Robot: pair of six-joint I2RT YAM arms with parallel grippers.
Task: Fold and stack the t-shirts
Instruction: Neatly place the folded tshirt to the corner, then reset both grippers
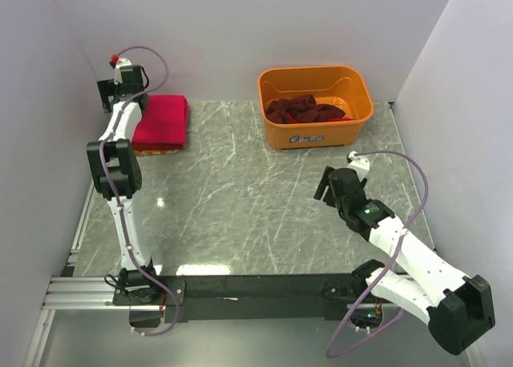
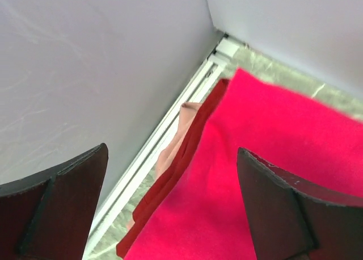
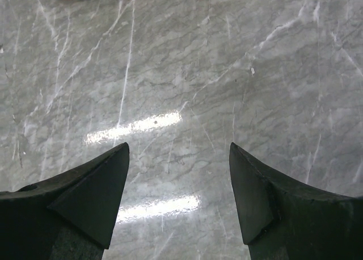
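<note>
My work table (image 1: 240, 199), polished grey veined stone by its look, throws back glossy glare; the folded red t-shirts (image 1: 163, 121) are matt, soft cloth; the orange bin (image 1: 353, 129) is smooth, faintly shiny plastic.

a folded bright red t-shirt (image 1: 163, 120) lies flat on top of a stack in the table's (image 1: 240, 199) far left corner. a darker red layer (image 2: 170, 183) and a peach layer (image 2: 182, 126) peek out beneath its edge. dark red t-shirts (image 1: 303, 109) lie crumpled in the orange bin (image 1: 317, 136).

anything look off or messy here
Only slightly: in the folded stack by the left wall, a darker red layer and a peach layer poke out past the edge of the top pink shirt, so edges aren't flush. The shirts in the orange bin lie crumpled, unfolded.
</note>
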